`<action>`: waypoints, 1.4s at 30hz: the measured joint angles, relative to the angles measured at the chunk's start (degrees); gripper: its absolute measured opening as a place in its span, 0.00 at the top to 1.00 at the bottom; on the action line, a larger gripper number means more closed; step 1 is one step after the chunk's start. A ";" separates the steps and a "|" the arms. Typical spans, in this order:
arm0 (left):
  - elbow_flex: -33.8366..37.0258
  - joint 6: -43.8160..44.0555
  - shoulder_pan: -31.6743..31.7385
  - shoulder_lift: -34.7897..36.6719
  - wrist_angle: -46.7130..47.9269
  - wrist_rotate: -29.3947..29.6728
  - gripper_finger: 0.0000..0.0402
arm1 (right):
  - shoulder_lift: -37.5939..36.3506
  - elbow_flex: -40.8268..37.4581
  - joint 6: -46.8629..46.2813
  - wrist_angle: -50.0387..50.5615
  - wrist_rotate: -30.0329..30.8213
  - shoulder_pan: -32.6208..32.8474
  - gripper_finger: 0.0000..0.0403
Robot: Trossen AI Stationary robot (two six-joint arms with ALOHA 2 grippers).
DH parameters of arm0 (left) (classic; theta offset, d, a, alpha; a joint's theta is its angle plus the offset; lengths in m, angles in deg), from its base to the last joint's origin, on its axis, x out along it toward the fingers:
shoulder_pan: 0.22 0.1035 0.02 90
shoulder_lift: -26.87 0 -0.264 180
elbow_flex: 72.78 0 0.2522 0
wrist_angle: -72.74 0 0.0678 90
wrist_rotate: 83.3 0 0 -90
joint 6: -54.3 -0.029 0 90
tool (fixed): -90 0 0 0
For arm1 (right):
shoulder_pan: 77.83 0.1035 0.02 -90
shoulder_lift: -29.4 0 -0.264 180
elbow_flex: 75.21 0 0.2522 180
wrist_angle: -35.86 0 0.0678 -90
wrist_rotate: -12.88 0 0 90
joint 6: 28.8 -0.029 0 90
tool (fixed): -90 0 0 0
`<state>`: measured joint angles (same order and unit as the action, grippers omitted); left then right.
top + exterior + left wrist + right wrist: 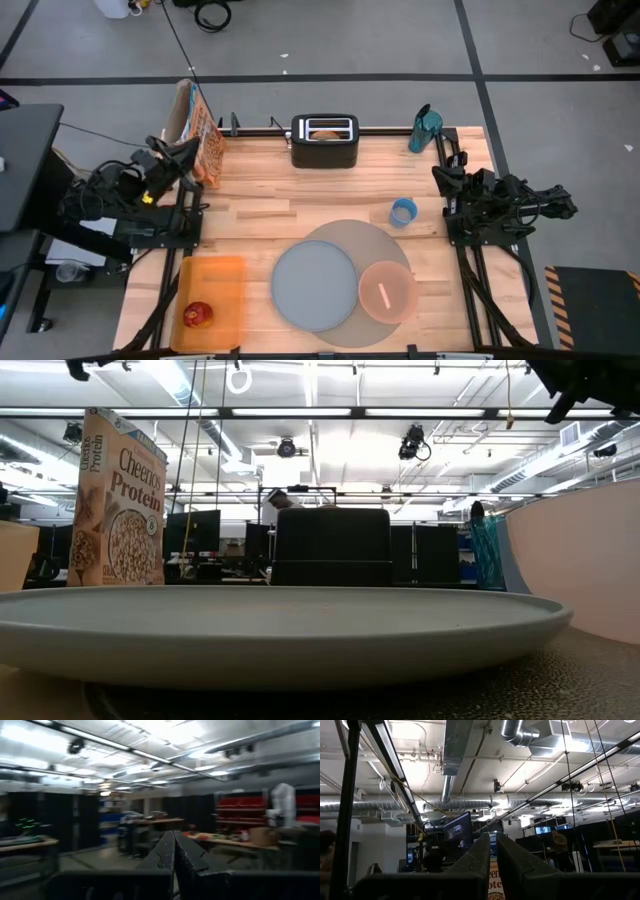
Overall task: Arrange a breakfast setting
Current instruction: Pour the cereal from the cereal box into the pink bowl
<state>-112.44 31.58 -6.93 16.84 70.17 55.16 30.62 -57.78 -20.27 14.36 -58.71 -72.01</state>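
Grey-blue plate on round grey mat at table's six o'clock, pink bowl touching at four. Red fruit on orange tray, eight o'clock. Black toaster at twelve, cereal box at ten, blue cup at three. Left gripper moving by the cereal box and right gripper parked at table side, fingers pressed together, empty.

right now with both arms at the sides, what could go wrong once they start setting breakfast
The cereal box stands upright right beside the left gripper, so a swing out could tip it. The bagel sits down in the toaster slot, leaving little to grip. The bowl sits close against the plate on the mat, so nudging one may shift the other.
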 joint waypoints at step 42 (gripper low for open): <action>-12.72 18.50 -6.08 -5.23 31.35 41.57 0.14 | 0.00 0.00 -0.02 1.92 1.62 0.00 0.91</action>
<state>-125.16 50.08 -13.01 11.60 101.52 96.73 30.62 -57.78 -20.29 16.28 -57.09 -72.01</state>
